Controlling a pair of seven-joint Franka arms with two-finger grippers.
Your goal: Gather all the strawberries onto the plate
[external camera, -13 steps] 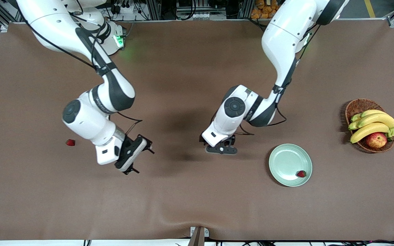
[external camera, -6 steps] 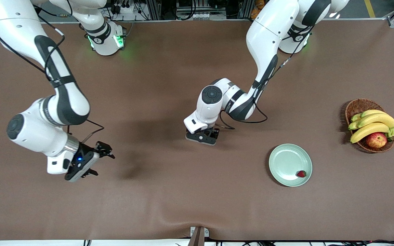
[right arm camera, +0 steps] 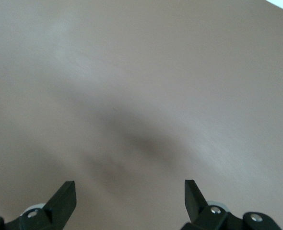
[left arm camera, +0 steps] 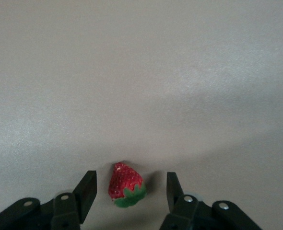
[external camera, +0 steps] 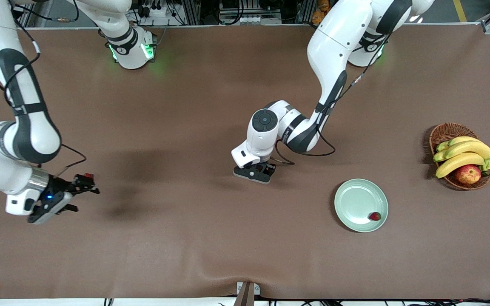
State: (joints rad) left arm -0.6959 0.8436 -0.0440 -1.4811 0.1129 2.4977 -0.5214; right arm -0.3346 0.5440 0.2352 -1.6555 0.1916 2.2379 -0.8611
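Straddling strawberry [left arm camera: 126, 190] | left gripper [left arm camera: 129, 191] apart, untouching | right gripper [right arm camera: 130, 196] wide, empty

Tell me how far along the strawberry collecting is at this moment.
Done: one small red strawberry lies in the round pale mint-green plate. In hand: the left gripper straddles a second red strawberry on the brown table, gaps showing on both sides, so no grip yet. Left: grasp and carry it to the plate, then collect the third strawberry by the right gripper.

Red strawberry [left arm camera: 126, 185] (green cap), brown table [external camera: 211, 238]
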